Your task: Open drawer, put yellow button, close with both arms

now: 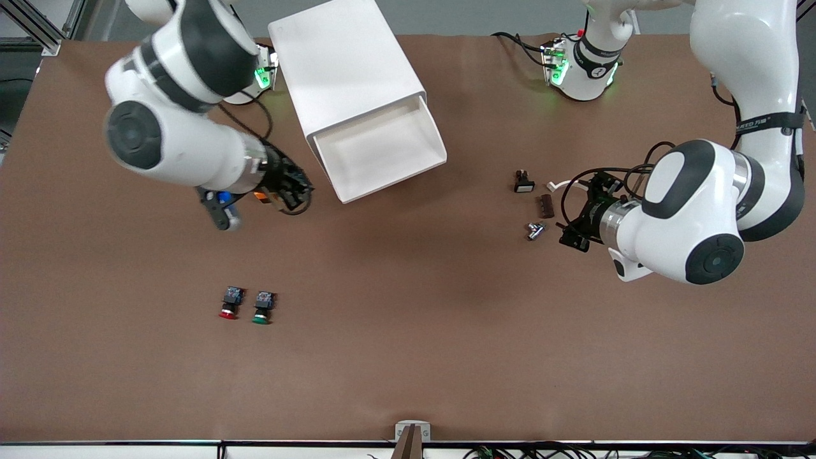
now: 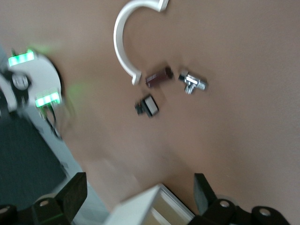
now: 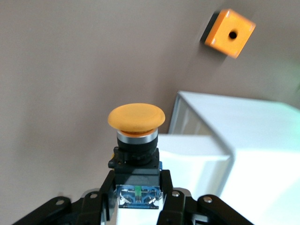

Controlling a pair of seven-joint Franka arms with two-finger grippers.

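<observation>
The white cabinet (image 1: 347, 64) lies at the robots' edge of the table. Its uppermost drawer (image 1: 395, 182) is pulled out and looks empty. My right gripper (image 1: 287, 188) hangs over the table beside the open drawer, toward the right arm's end. In the right wrist view it (image 3: 136, 192) is shut on the yellow button (image 3: 136, 118), gripping the black body with the cap pointing away and the blue block (image 3: 137, 194) between the fingers. The cabinet (image 3: 243, 126) shows just past it. My left gripper (image 1: 570, 237) is open and empty, high above small parts; it also shows in the left wrist view (image 2: 138, 197).
A red-capped button (image 1: 229, 303) and a green-capped button (image 1: 262, 307) lie nearer the front camera. By the left gripper lie a black switch (image 1: 524, 182), brown piece (image 1: 547, 205), chrome part (image 1: 535, 231) and white clip (image 1: 558, 185). An orange cube (image 3: 229, 33) lies near the cabinet.
</observation>
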